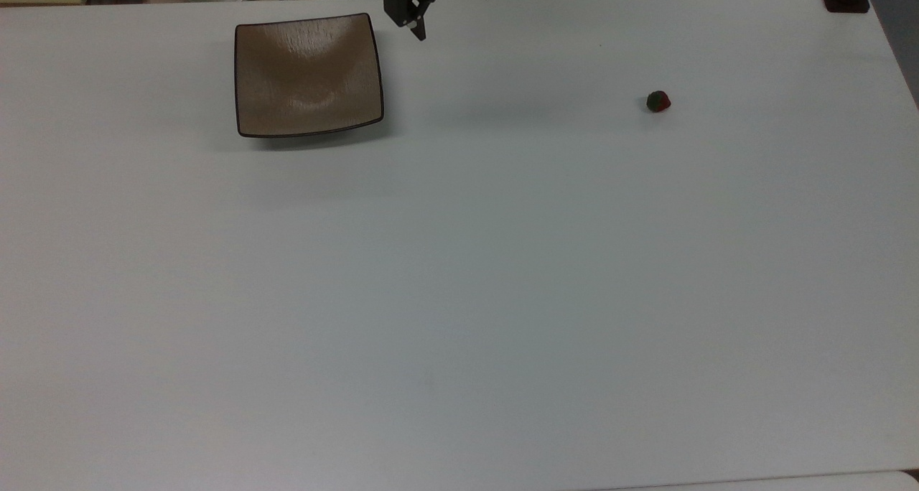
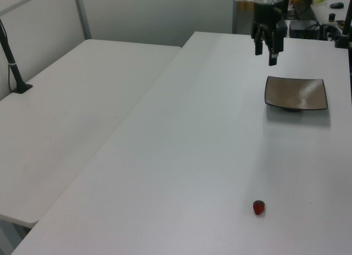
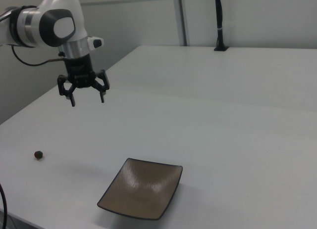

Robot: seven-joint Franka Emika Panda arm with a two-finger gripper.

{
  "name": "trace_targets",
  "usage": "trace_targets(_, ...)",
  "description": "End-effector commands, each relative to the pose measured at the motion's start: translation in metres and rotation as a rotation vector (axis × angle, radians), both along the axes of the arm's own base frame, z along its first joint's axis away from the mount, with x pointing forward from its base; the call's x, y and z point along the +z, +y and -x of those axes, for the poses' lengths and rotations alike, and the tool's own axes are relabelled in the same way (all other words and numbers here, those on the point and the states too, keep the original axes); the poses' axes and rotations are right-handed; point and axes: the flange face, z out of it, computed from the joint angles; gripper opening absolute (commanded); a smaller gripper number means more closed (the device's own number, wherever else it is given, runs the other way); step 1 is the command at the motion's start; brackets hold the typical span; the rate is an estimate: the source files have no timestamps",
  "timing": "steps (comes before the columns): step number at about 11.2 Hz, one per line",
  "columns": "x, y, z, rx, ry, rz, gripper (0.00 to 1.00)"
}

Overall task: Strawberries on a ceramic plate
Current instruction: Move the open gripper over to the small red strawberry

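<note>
My gripper [image 3: 87, 98] was black, below my white arm [image 3: 47, 21] with its grey joints. The ceramic plate [image 1: 309, 75] was glossy tan-brown with a thin dark rim. The strawberry [image 1: 658, 102] was red with a dark green cap, on the white table [image 1: 459, 297]

In the left view, a wide white table [image 2: 209, 139] runs away from the camera. The gripper [image 2: 265, 55] hangs above its far end, pointing down, its two dark fingers [image 2: 271, 58] spread apart and holding nothing. Just beyond it on the left view's right, the square tan-brown ceramic plate [image 2: 296, 93] sits flat on the table. The tiny red strawberry [image 2: 259, 207] lies alone near the near edge, well apart from the plate. A second white table [image 2: 66, 117] adjoins on the left view's left, with a black post [image 2: 13, 68] standing on it.
</note>
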Motion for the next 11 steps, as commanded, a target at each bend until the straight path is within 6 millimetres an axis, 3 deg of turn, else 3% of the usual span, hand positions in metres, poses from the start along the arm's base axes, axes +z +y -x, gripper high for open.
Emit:
trace_targets(1, -0.005, 0.032, 0.014, 0.034, 0.045, 0.004, 1.00)
trace_targets(5, -0.008, 0.102, 0.040, -0.039, 0.056, 0.027, 1.00)
trace_targets(7, -0.012, 0.151, 0.062, -0.094, 0.060, 0.043, 1.00)
trace_targets(9, -0.022, 0.191, 0.084, -0.102, 0.069, 0.054, 1.00)
trace_targets(11, -0.042, 0.220, 0.093, -0.113, 0.104, 0.059, 1.00)
